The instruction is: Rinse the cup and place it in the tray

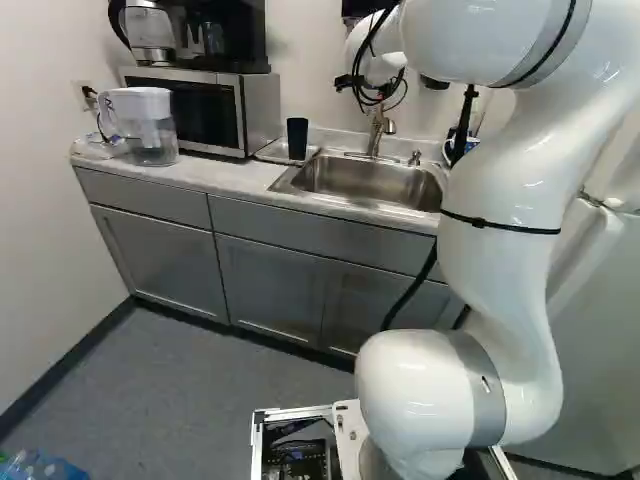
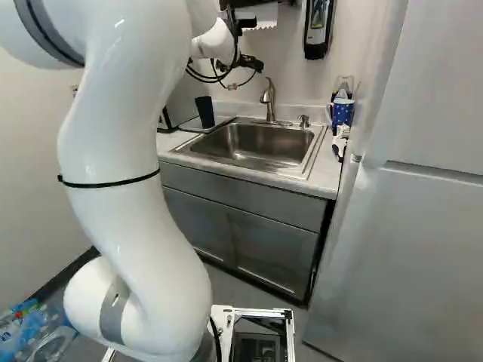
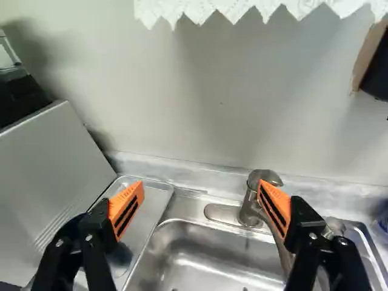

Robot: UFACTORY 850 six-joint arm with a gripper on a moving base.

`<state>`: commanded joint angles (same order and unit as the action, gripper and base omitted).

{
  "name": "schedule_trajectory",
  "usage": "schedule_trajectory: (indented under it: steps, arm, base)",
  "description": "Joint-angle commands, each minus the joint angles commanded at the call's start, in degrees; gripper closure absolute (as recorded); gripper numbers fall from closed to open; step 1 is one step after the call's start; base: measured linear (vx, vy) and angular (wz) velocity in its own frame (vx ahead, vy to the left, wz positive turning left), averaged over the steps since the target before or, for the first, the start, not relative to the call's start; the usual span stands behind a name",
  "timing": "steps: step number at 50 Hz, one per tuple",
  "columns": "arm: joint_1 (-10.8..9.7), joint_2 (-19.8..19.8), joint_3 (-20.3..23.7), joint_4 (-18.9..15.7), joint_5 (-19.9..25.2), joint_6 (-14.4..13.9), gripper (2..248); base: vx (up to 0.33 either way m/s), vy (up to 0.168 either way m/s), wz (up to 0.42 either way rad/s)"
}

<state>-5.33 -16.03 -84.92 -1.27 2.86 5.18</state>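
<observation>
Orange slotted pads [image 3: 127, 207] of the black gripper [image 2: 247, 66] wide apart, a dark tapered cup [image 1: 297, 138] on the shiny tray [image 3: 151, 212].

A counter [image 1: 232, 178] carries a pitcher [image 1: 150, 130], microwave [image 1: 205, 112] and tray [image 3: 149, 209].

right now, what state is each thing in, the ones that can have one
pincer: open
cup: standing in the tray
faucet: no water seen running
microwave: door shut
pitcher: lid on
cabinet doors: shut
fridge doors: shut
blue mug: upright
</observation>
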Motion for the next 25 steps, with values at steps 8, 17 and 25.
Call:
schedule_trajectory:
  steps: [8, 17, 25]
  arm:
    - [0.5, 2.5, 2.9, 0.0, -0.2, 0.0, 3]
    - [0.9, 5.2, 5.9, 0.0, -1.4, 0.0, 3]
    - [1.2, 7.7, 8.5, 0.0, -3.5, 0.0, 3]
  base:
    - [0.0, 0.0, 0.0]
    - [0.0, 0.0, 0.0]
    - [0.0, 0.0, 0.0]
